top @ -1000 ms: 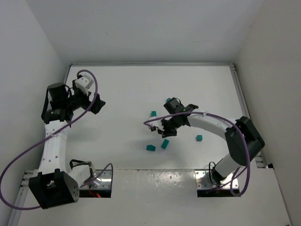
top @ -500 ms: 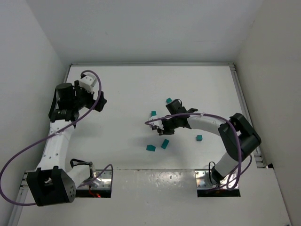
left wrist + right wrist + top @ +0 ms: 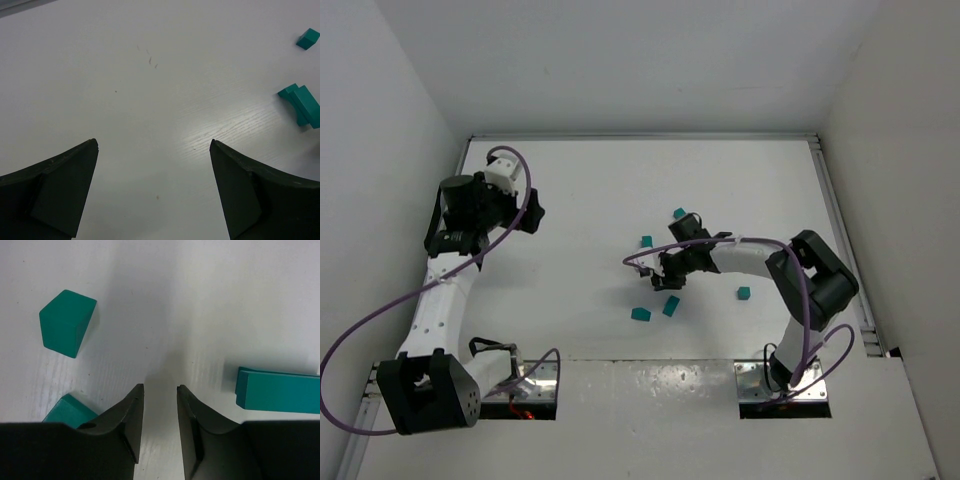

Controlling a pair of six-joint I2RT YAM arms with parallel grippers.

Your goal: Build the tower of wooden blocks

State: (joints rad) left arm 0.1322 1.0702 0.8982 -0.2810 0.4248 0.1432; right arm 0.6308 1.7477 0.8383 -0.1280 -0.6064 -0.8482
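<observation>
The right claw (image 3: 160,390) hangs low over the middle of the white surface (image 3: 590,190), its fingers drawn close with only a narrow, empty gap between them. The left claw (image 3: 154,150) hovers well apart from it, fingers spread wide around nothing. The wood blocks (image 3: 640,314) lie scattered on the surface near the right claw. A bar (image 3: 277,390) sits just beside one finger, a cube (image 3: 66,322) ahead on the other side, and another block (image 3: 67,411) partly hidden under that finger.
</observation>
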